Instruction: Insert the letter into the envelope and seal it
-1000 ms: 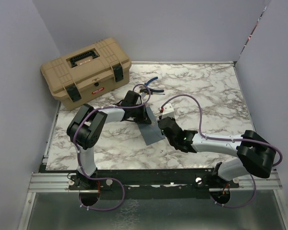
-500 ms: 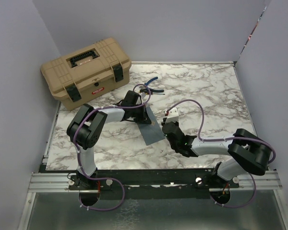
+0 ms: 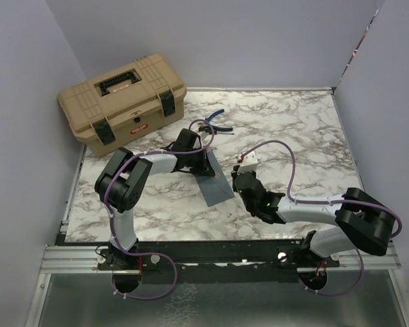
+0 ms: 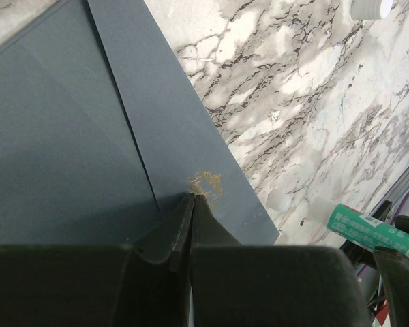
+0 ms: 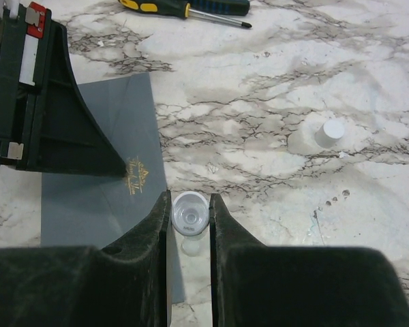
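Pressing envelope (image 4: pixel 68 150) w/ L hand (image 4: pixel 193 199) tips together; R hand (image 5: pixel 189 201) pinches small green tube (image 5: pixel 190 216).

The left arm (image 3: pixel 150 163) is reaching from its base toward the middle of the worktop (image 3: pixel 293 129), elbow bent; the left jaws are pressing fully together, tips pointing down. The right arm (image 3: pixel 307 208) is stretching toward the middle of the worktop, and the right jaws are clamping a small tube (image 5: pixel 190 213) between them.

Right gripper (image 5: pixel 189 201) grips round tube (image 5: pixel 190 214) beside envelope (image 5: pixel 95 204).
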Motion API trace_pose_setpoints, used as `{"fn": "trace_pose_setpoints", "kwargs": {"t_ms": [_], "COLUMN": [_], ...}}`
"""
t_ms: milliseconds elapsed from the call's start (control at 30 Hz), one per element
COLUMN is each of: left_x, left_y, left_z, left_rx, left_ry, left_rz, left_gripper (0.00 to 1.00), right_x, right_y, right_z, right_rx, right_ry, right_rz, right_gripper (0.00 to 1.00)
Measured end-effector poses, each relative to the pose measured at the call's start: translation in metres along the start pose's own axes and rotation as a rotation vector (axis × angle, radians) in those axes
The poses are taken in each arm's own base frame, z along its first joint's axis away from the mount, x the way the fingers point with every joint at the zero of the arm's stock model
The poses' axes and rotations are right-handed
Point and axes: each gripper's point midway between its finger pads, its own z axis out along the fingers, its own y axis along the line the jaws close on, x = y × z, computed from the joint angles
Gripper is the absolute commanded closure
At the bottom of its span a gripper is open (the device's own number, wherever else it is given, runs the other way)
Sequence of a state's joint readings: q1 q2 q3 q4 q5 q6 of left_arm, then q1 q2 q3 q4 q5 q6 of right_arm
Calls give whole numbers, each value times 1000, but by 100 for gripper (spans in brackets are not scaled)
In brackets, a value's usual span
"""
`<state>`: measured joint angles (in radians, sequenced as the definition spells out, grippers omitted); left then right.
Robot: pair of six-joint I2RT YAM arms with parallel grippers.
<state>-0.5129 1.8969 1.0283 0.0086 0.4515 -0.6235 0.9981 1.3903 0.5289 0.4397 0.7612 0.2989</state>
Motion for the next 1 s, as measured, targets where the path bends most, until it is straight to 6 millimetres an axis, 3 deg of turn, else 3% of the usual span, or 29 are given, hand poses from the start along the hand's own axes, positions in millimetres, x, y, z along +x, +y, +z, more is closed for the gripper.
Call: {"fn": "trace_pose_setpoints", "kwargs": {"t_ms": [433, 1000], "left_x": [0, 0], "left_y": [0, 0], "left_z": [0, 0], "left_rx": [0, 0], "left_ry": [0, 0], "left_rz": [0, 0], "left_gripper": [100, 100], "right_x": [26, 26], "right_y": [2, 7], "right_z": [3, 6], "right_rx": [-8, -26], "right_ry": [64, 51], "right_rz": [-20, -3], "right_gripper": [100, 100]}}
